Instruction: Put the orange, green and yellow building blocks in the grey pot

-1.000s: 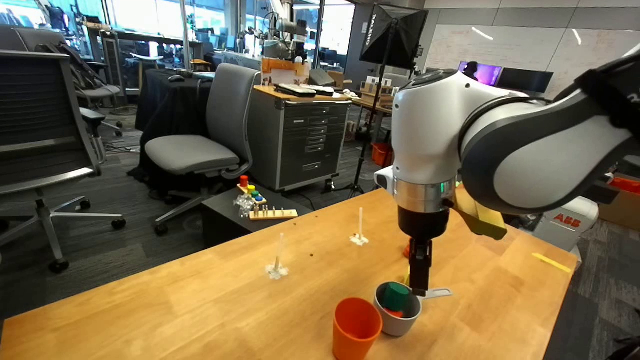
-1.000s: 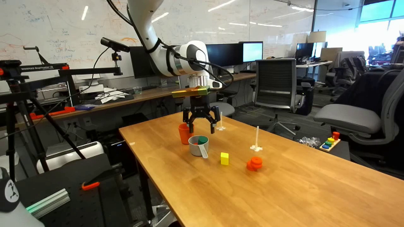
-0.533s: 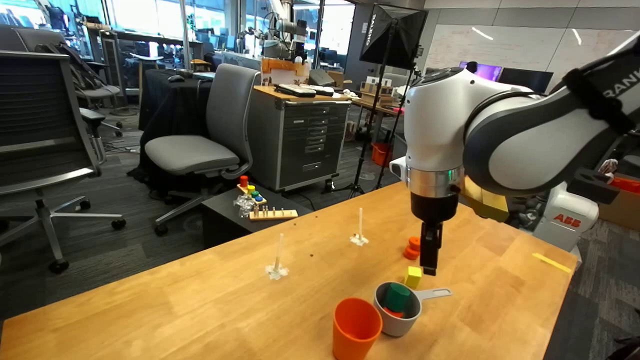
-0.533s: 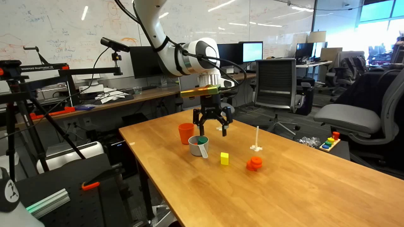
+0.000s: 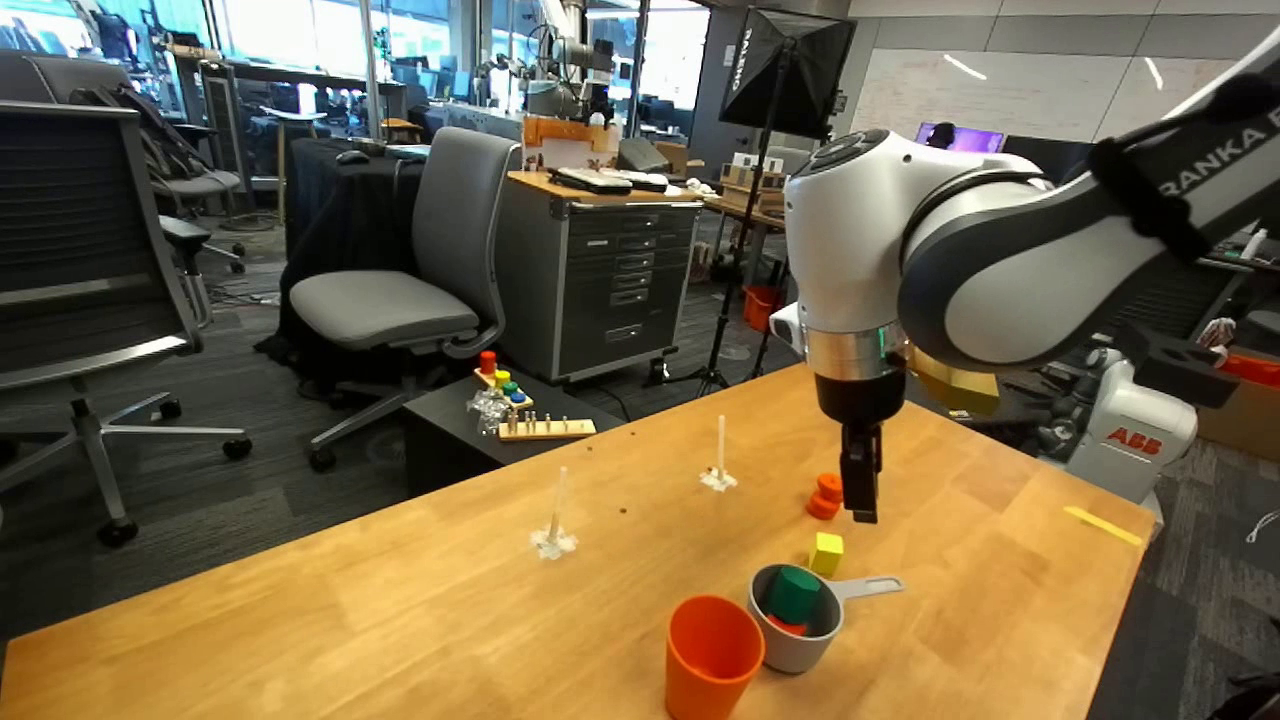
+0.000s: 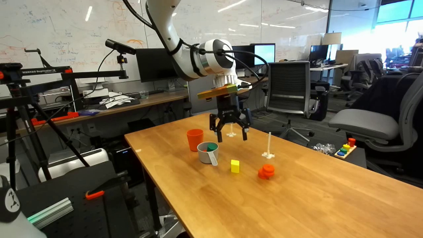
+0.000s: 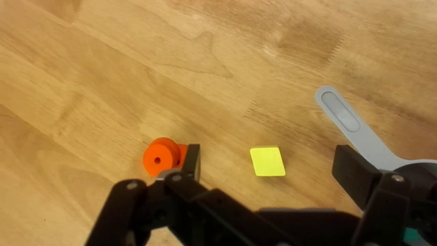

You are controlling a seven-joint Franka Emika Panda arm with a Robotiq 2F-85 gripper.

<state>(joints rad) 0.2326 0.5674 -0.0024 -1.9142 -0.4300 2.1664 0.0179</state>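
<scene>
The yellow block (image 5: 826,553) stands on the table beside the grey pot (image 5: 795,655); it also shows in the wrist view (image 7: 268,164). The pot holds a green block (image 5: 795,594) and an orange-red piece (image 5: 787,626) beneath it. Stacked orange round pieces (image 6: 266,172) lie on the table past the yellow block; they show at the left finger in the wrist view (image 7: 160,158). My gripper (image 6: 232,136) is open and empty above the table. In the wrist view, the yellow block appears between the fingers and the pot's handle (image 7: 368,140) behind the right finger.
An orange cup (image 5: 712,665) stands right beside the pot, on the side away from the yellow block. Two thin upright sticks (image 5: 721,445) (image 5: 560,510) are fixed to the table. The pot's handle (image 6: 213,159) sticks out over the table.
My gripper has moved away from above the pot, toward the yellow block and orange pieces. It stays open. The blocks, pot and cup have not moved.
</scene>
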